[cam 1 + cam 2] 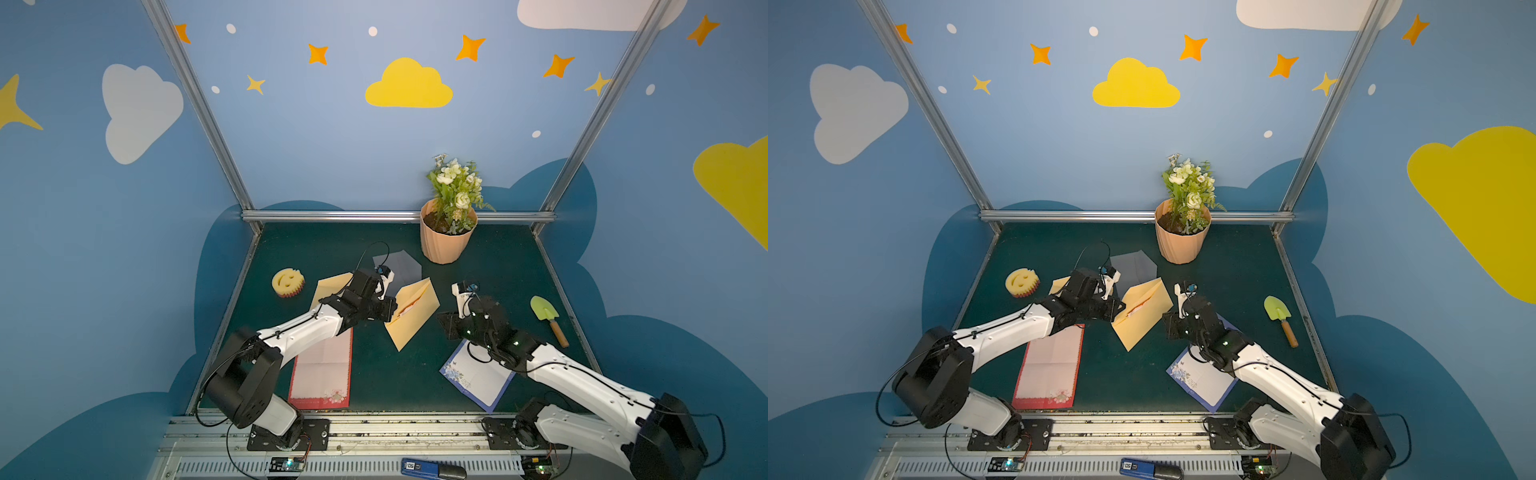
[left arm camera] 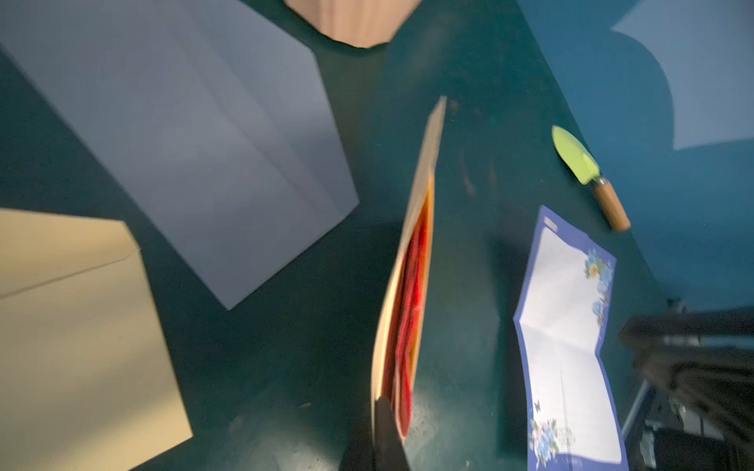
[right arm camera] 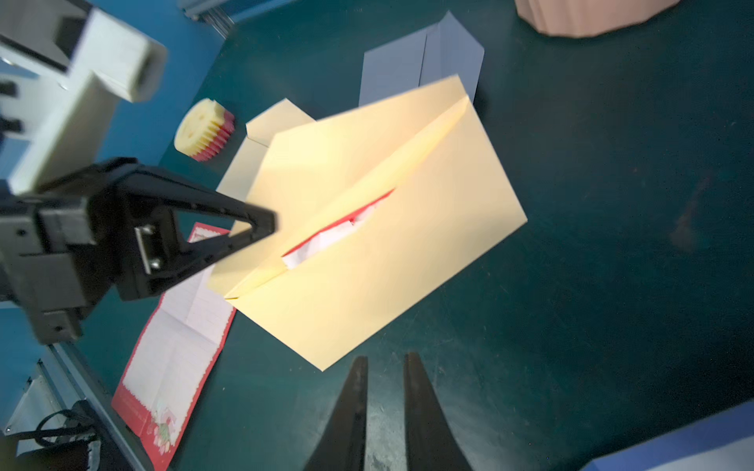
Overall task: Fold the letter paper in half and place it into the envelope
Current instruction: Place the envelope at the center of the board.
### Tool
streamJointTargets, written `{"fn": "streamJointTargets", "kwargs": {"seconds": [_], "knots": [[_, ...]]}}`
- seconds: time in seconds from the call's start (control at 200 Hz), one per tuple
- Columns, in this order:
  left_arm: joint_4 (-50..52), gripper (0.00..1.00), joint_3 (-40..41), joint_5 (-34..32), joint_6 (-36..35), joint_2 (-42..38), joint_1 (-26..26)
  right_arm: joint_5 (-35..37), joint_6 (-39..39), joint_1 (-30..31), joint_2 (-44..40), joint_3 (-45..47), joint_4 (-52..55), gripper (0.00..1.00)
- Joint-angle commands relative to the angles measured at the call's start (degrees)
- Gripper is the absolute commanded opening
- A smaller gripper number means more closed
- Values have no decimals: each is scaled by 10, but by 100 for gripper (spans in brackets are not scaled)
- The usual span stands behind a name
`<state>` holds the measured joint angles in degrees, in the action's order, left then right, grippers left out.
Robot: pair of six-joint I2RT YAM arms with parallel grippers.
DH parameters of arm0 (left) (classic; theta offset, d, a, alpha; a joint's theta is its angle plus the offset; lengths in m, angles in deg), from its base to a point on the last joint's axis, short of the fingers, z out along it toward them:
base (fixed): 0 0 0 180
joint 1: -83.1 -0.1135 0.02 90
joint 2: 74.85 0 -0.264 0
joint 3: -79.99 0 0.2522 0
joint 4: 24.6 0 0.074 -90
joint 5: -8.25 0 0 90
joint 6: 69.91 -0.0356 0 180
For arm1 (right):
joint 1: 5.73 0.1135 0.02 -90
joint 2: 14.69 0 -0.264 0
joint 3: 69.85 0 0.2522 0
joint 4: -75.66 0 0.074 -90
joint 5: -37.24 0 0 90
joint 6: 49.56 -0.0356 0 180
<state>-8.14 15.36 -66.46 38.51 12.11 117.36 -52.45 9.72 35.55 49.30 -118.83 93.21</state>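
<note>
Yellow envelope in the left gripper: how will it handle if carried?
Likely floppy: the yellow envelope is held tilted by one edge in the left gripper, and its mouth gapes. The folded letter peeks from that mouth, so it may slip out if tipped.

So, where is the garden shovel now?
In both top views the shovel lies on the right side of the table, beside the right arm, nearer the robot than the flower pot.

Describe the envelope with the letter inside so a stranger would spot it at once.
Start at the peach flower pot at the back of the green table. In front of it lies a grey envelope, and just nearer is a yellow envelope, its edge held by the left pincer. Unlike the other yellow envelope, red-edged paper shows in its opening.
</note>
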Motion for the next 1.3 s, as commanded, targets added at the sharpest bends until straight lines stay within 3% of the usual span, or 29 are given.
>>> {"fn": "streamJointTargets", "kwargs": {"seconds": [0.0,0.355,0.611,0.881,0.951,1.081,1.297], "knots": [[-28,5,46,-77,102,-5,5,-37,-14,-3,46,-29,-20,17],[-132,4,131,-126,184,21,37,-87,-19,-2,189,-75,-72,17],[-167,13,153,-116,211,39,43,-95,-28,-3,267,-91,-83,15],[-106,40,154,-138,234,-43,23,-94,-34,-2,308,-92,-89,15],[-54,40,150,-165,256,-73,3,-97,-36,-2,315,-95,-90,16],[1,41,146,-151,255,-90,-47,-94,-35,-2,319,-96,-86,15],[16,39,110,-114,228,-19,-62,-94,-34,-3,325,-89,-88,15]]}}
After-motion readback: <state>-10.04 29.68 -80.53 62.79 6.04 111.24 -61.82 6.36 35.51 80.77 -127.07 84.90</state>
